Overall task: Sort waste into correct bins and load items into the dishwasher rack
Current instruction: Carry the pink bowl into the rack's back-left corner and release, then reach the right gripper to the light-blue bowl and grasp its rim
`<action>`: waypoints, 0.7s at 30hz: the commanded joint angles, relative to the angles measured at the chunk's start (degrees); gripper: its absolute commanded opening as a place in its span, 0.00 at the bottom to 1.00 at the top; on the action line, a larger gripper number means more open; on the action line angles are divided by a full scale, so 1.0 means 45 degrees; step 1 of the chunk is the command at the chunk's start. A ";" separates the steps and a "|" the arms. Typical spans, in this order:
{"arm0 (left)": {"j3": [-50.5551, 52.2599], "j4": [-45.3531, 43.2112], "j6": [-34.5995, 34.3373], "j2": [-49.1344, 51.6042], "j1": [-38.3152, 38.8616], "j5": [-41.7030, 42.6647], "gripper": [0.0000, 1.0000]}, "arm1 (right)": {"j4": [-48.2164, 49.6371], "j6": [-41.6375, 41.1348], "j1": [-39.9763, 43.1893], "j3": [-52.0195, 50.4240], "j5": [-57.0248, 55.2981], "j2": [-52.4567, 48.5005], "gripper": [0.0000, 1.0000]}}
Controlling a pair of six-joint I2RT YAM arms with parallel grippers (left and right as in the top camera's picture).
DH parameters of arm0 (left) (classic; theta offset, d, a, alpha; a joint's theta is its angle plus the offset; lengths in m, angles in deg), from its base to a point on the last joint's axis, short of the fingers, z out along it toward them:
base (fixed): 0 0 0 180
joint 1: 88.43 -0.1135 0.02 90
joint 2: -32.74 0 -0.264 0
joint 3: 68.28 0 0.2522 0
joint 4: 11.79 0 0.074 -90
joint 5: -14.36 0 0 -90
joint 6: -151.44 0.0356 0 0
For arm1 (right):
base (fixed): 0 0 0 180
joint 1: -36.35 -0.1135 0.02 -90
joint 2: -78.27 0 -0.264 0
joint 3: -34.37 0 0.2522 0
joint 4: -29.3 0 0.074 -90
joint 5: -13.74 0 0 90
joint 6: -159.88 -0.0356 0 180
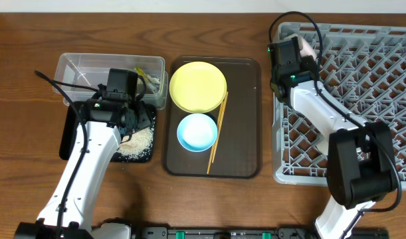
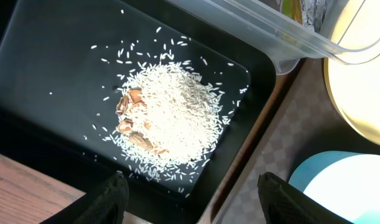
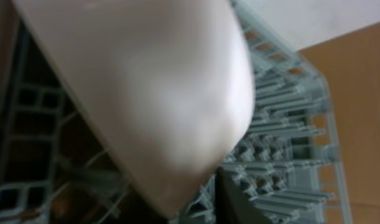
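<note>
Wood-grain bench seen from above, with three stations running from its left end to its right. At the left end, towards the far edge, stands the clear plastic tub, thin-walled and glossy, holding the crumpled yellow-green wrapper. Just beside its near wall lies the shallow black tray, smooth and dark, carrying a loose heap of white rice mixed with a few brown shell-like scraps. The left end effector hovers over this tray's right rim, fingers spread wide with nothing between them. At mid-bench the brown serving tray bears the round yellow plate, the light blue bowl and a pair of thin wooden chopsticks laid alongside both. The right end is taken by the grey dishwasher rack, a rigid lattice floor with upright pegs. At its far-left corner the right end effector is with the pinkish-white bowl, smooth-walled and close over the grid; whether the fingers pinch it or are parted cannot be told. Judged step: the waste appears sorted, and rack loading is in hand with this bowl. The next move probably calls for leaving the bowl settled among the pegs, then taking a dish from the serving tray; the plate looks flat and slick, so a rim grip seems likely.
</note>
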 commanded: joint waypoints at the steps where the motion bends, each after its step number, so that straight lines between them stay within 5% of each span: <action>1: -0.0078 0.0039 -0.0155 -0.0073 -0.0053 -0.0063 0.70 | -0.0554 -0.1681 -0.0204 -0.0024 0.1190 0.1127 0.32; 9: -0.0078 0.0039 -0.0155 -0.0073 -0.0053 -0.0063 0.70 | -0.2535 -0.2084 -0.0214 -0.0024 0.3750 0.3269 0.70; 21: -0.0015 0.0840 -0.0869 -0.0073 -0.0073 -0.1399 0.70 | -0.3866 -0.2443 -0.0515 -0.0097 1.5004 0.3954 0.72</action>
